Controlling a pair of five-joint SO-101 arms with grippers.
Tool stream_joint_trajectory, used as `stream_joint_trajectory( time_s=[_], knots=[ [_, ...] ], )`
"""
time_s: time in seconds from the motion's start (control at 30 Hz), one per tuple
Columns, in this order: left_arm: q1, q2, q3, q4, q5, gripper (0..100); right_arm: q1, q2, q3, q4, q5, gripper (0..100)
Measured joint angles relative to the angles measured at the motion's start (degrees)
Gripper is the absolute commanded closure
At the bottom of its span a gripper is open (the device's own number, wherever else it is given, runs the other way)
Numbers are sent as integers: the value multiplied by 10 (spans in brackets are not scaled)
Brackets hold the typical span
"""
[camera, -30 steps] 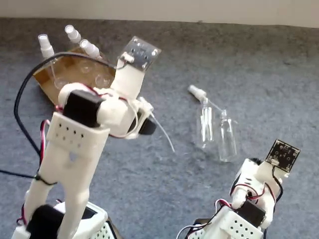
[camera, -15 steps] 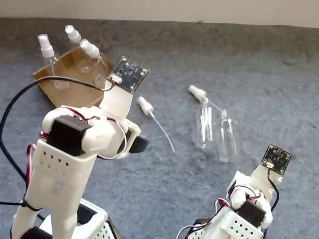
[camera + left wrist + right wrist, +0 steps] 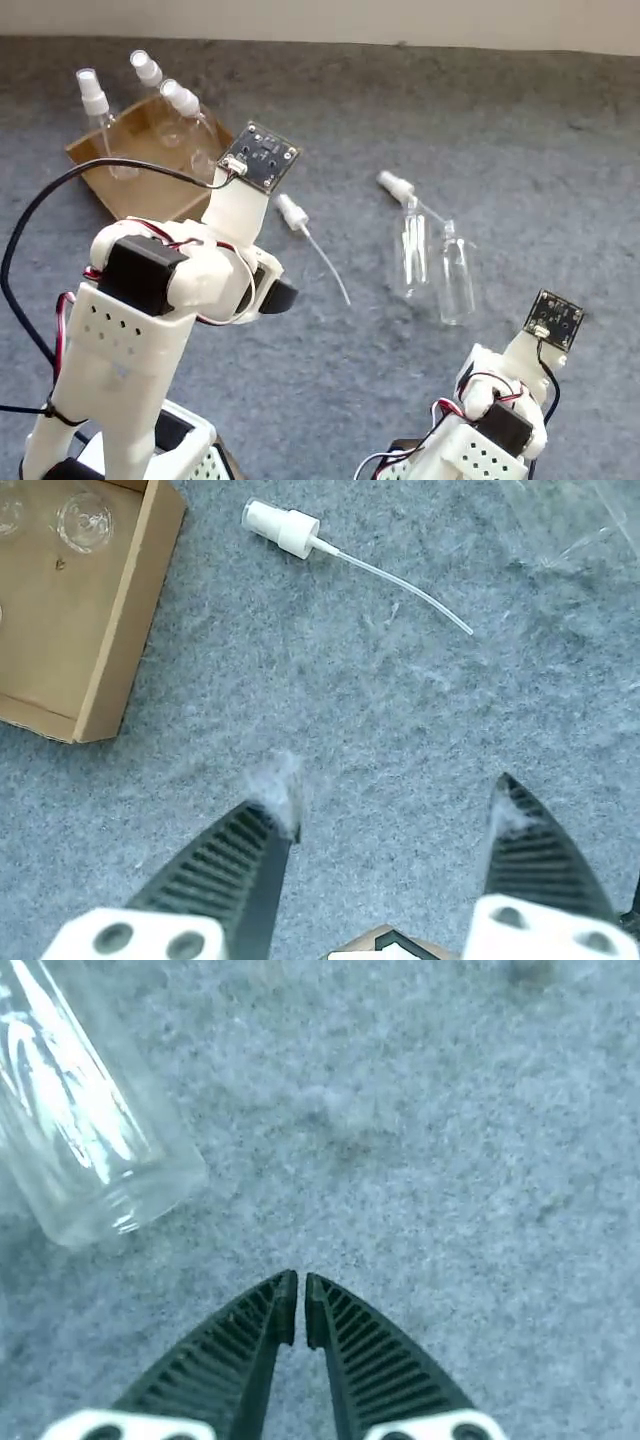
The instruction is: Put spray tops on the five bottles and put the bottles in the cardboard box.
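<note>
A loose white spray top (image 3: 293,213) with a long thin tube lies on the grey carpet mid-table; it is also in the left wrist view (image 3: 283,527). My left gripper (image 3: 395,805) hangs open above bare carpet, short of the spray top. Two clear bottles (image 3: 432,265) lie side by side to the right, with another loose spray top (image 3: 395,186) just behind them. The cardboard box (image 3: 152,160) at the back left holds three capped bottles (image 3: 142,80). My right gripper (image 3: 300,1305) is shut and empty, just off the base of a clear bottle (image 3: 80,1130).
Grey carpet covers the whole table. The box corner (image 3: 110,660) lies close beside my left gripper. The left arm's body (image 3: 160,300) rises at the front left, and the right arm (image 3: 505,395) sits low at the front right.
The left arm has drawn back from over the box toward the front and lowered, uncovering the loose spray top. The right arm has sunk slightly. Bottles and box have not moved.
</note>
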Motion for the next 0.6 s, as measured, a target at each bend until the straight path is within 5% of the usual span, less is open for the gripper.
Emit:
stream_joint_trajectory(
  time_s=[0.6],
  knots=[
    [42,36,0,0,2,744,0,0,0,0,0,979]
  ],
)
